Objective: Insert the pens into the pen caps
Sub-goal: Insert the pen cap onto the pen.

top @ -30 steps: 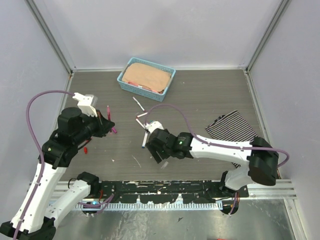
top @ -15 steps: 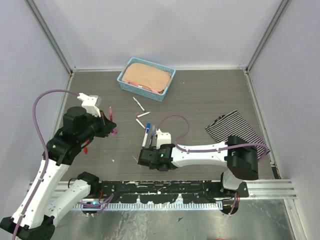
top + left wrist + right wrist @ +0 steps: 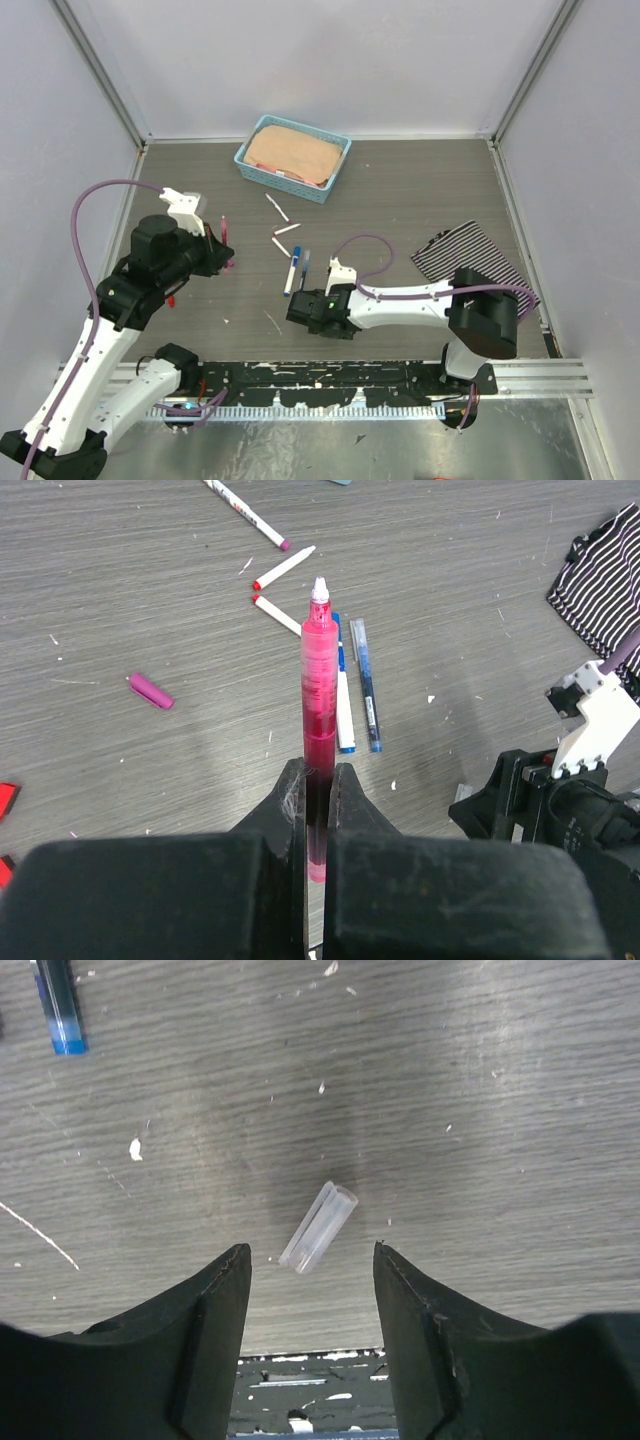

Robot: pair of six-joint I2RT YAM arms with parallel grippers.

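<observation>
The grey wood-grain worktop [image 3: 420,190] carries a blue basket [image 3: 275,181] at its far edge, left of the middle, and a striped cloth [image 3: 470,255] by the right edge. Loose pens lie around the middle. Farthest back is a magenta-tipped white pen [image 3: 245,515], then a red-tipped white pen [image 3: 283,567] with a second red-tipped pen [image 3: 277,615] just beside it. Nearer lie a blue-tipped white pen [image 3: 344,710] and a dark blue pen [image 3: 366,685], side by side. A magenta cap [image 3: 151,691] lies apart toward the left. A clear cap [image 3: 319,1226] lies close to the near edge among small white flecks.
</observation>
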